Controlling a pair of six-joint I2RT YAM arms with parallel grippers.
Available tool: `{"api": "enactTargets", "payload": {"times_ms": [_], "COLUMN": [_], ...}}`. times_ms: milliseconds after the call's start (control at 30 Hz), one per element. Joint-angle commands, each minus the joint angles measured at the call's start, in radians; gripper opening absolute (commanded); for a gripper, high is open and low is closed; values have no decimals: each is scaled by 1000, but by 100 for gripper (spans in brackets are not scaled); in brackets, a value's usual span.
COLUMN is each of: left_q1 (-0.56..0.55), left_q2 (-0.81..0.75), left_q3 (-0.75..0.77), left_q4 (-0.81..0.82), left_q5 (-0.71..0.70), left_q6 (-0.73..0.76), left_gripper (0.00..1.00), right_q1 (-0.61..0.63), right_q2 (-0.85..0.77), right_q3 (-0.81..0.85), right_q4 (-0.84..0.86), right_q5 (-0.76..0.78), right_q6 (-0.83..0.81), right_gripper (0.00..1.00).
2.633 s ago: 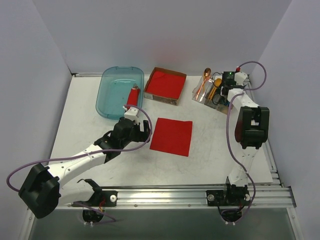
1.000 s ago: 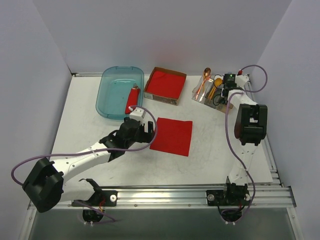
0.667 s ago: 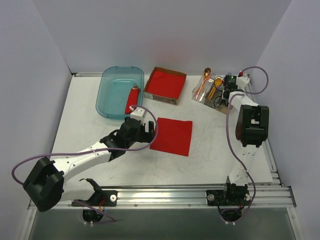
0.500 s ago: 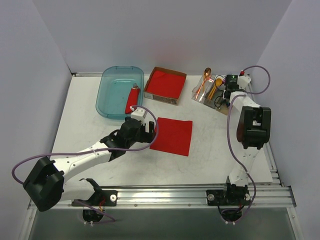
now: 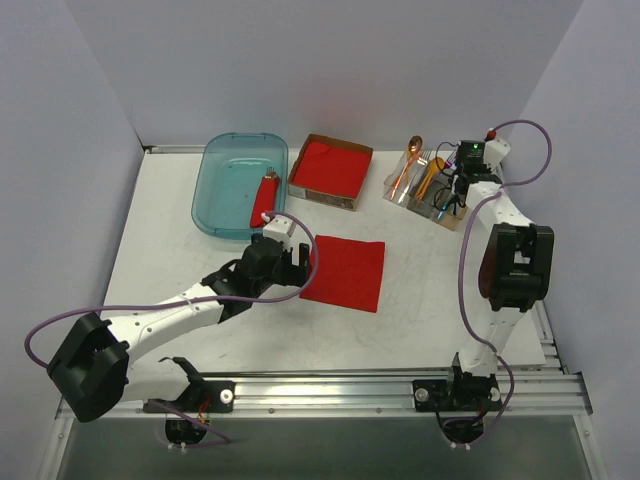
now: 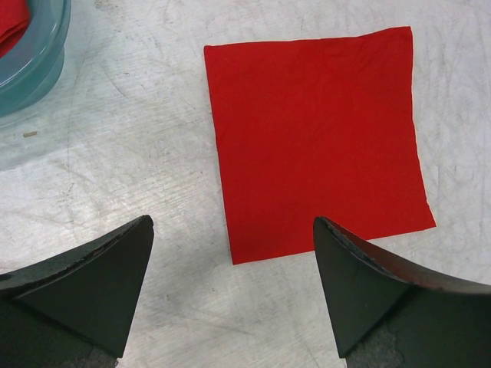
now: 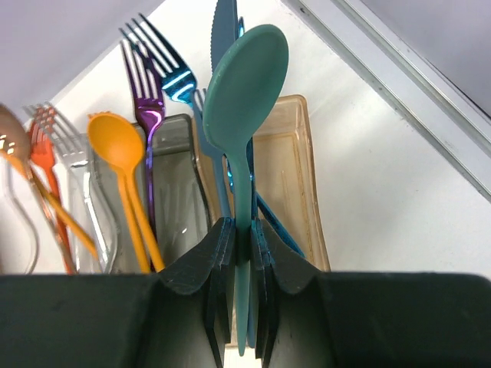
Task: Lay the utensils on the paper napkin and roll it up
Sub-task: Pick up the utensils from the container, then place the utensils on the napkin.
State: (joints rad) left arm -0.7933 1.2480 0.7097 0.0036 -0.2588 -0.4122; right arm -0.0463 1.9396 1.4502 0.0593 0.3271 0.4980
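Red and flat, the paper napkin (image 5: 343,272) lies unrolled in the middle of the bench (image 5: 180,270), with nothing on it, so both halves of the job are still to do: no utensil has reached the sheet and no rolling has begun. The first pick looks to be under way. In the right wrist view the right tool (image 7: 242,238) is pinched narrow on the handle of the teal spoon (image 7: 245,84), which stands upright over the clear cutlery holder (image 7: 295,161) at the far right of the bench. A blue knife (image 7: 225,23) rises just behind the spoon, its handle running down to the same jaws. Whether it is in the grip too cannot be told. The orange spoon (image 7: 115,138) and purple fork (image 7: 146,73) stand untouched in the neighbouring compartments. The left tool (image 6: 230,230) hangs wide open and empty at the napkin's left edge, with the sheet's near corner showing between its fingers (image 6: 100,268). Compared with the earliest top view, the left arm has slid away from the teal bin (image 5: 225,195) and towards the napkin. The right arm's elbow has swung outwards and nearer, and its wrist has drawn back a little from the holder, which suggests the spoon is being lifted out. The napkin itself has not shifted.
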Motion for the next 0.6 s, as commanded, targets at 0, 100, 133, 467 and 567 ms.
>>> {"api": "enactTargets", "payload": {"times_ms": [0, 100, 133, 467, 567], "left_q1": [-6, -7, -6, -9, -4], "left_q2": [5, 13, 13, 24, 21], "left_q3": [53, 56, 59, 62, 63], "left_q4": [10, 7, 6, 3, 1], "left_q5": [-16, -13, -13, -3, 6], "left_q6": [12, 12, 12, 9, 1], "left_gripper": [94, 94, 94, 94, 94], "right_q1": [0, 3, 6, 219, 333], "right_q2": [-132, -180, -191, -323, -347], "right_q3": [-14, -36, -43, -165, -204], "right_q4": [11, 1, -1, -91, -136], "right_q5": [-36, -134, -157, -425, -442], "right_q6": [-45, -68, -84, -289, -347], "right_gripper": [0, 0, 0, 0, 0]}}
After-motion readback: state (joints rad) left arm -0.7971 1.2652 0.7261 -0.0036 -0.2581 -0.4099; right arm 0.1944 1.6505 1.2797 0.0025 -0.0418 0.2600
